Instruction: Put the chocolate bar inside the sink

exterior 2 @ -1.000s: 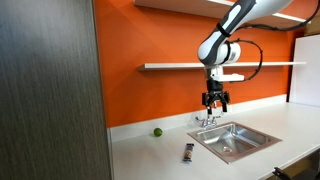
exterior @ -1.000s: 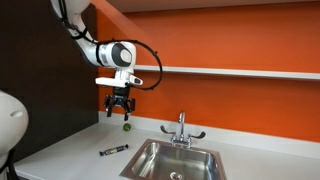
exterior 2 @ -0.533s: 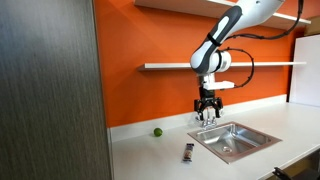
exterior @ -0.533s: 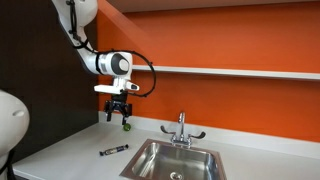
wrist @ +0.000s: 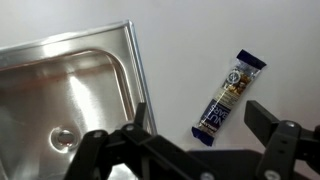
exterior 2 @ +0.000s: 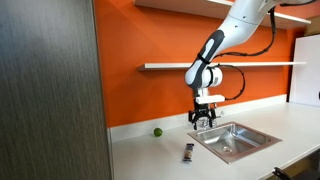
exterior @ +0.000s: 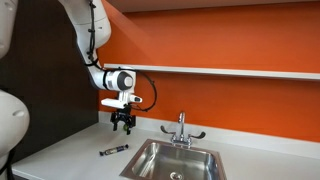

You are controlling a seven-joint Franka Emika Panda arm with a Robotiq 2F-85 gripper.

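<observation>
Kitchenette where I work, stainless steel sink (exterior: pixel 150 158) set in a white countertop (exterior: pixel 60 160), chrome two-handled faucet (exterior: pixel 181 130) at its rim, orange wall (exterior: pixel 240 40) behind with a long shelf (exterior: pixel 250 72), tall grey wood-grain cabinet (exterior 2: pixel 50 100) at the counter's end

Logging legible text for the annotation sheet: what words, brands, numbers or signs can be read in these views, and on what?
Chocolate bar wrapper: light print and a round emblem, too blurred to read.
Sink, faucet, orange wall: no text visible.
</observation>
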